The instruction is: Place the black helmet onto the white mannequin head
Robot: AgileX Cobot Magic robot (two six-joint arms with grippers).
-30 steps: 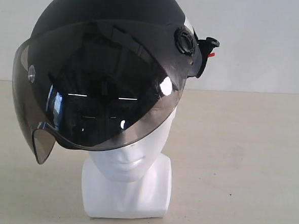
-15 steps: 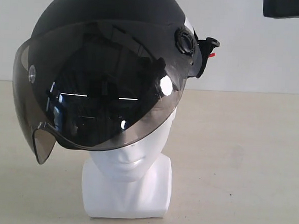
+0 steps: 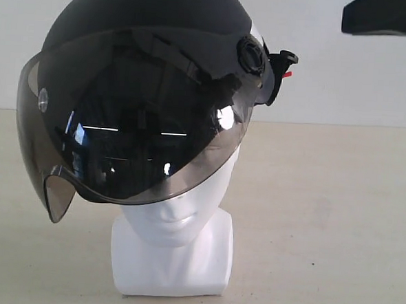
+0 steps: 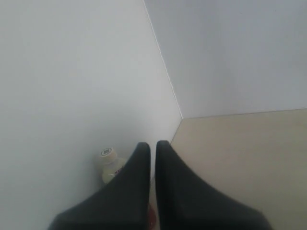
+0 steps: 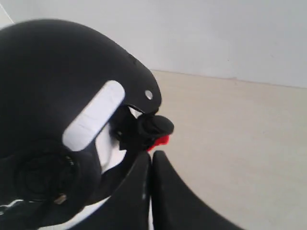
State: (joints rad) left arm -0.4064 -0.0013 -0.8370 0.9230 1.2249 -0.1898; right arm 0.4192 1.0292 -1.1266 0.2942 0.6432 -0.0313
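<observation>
Room lies open on the right of the beige table (image 3: 336,222), bare from the white mannequin head (image 3: 178,216) out to the frame edge and back to the pale wall (image 3: 345,85). The black helmet (image 3: 149,14) sits on that head, tilted a little, its smoky visor (image 3: 135,141) down over the upper face, so only the nose, mouth and chin show above the squarish base (image 3: 172,267). The visor's lower edge juts out past the head on the left of the exterior view. A black strap buckle with a red tab (image 3: 285,64) sticks out from the helmet's right side.

High in the top right corner hangs a dark part of the right arm (image 3: 387,18), apart from the helmet. The right gripper (image 5: 151,155) has its fingers pressed together with nothing between them; the helmet's white stripe (image 5: 93,115) and buckle lie just beyond.

The left gripper (image 4: 152,145) is closed to a thin slit, empty, pointing at a wall corner, where a small cream bottle (image 4: 109,165) stands beside the wall.
</observation>
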